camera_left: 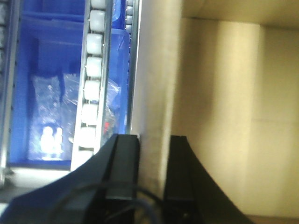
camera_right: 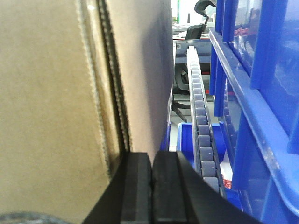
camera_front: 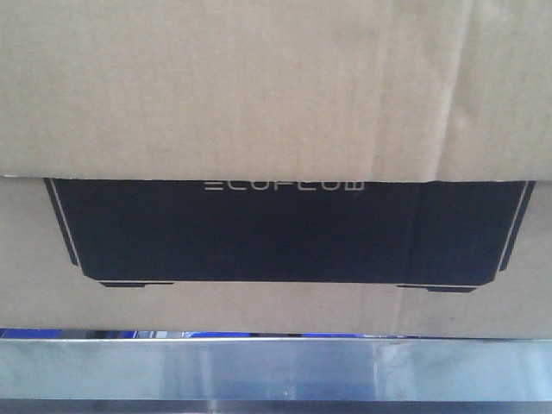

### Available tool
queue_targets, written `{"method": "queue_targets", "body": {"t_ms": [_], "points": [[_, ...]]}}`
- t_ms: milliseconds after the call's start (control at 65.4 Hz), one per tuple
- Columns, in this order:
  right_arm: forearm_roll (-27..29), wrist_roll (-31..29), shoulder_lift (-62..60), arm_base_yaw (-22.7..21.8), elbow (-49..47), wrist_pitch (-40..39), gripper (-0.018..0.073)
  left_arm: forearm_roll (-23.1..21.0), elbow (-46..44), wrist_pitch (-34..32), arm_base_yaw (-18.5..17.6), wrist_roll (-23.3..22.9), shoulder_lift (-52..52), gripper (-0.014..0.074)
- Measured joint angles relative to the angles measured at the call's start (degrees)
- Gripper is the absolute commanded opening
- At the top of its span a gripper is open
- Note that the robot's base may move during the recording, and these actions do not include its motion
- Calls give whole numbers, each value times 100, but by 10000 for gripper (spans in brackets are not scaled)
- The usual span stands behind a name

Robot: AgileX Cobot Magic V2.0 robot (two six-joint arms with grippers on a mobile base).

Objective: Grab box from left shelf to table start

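Left gripper point(camera_left: 153, 140): showing two matte black fingers point(camera_left: 125, 158) with blocky square tips, bases flaring into curved black shoulders. Thin dark cables point(camera_left: 140, 193) looping across lower housing.
Right gripper point(camera_right: 152, 157): showing same black fingers point(camera_right: 136, 186), flat rectangular tips, faint vertical seams running down each, bases widening downward. Grey rounded part point(camera_right: 18, 218) showing at lower left corner, blurred.

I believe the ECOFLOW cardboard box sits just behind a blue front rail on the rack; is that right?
Not quite: the front rail is shiny silver metal, not blue, as the exterior front-facing view shows. The ECOFLOW cardboard box does sit just behind it.
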Motion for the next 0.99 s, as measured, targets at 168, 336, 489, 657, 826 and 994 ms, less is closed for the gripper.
{"method": "queue_targets", "body": {"t_ms": [168, 336, 489, 657, 826, 994], "points": [[0, 0, 0, 0, 0, 0, 48, 13, 0, 0, 0, -81, 0, -96], [0, 0, 0, 0, 0, 0, 48, 73, 0, 0, 0, -268, 0, -96], [0, 0, 0, 0, 0, 0, 48, 99, 0, 0, 0, -419, 0, -96], [0, 0, 0, 0, 0, 0, 48, 121, 0, 0, 0, -502, 0, -96], [0, 0, 0, 0, 0, 0, 48, 168, 0, 0, 0, -644, 0, -96], [0, 0, 0, 0, 0, 0, 48, 204, 0, 0, 0, -741, 0, -96]]}}
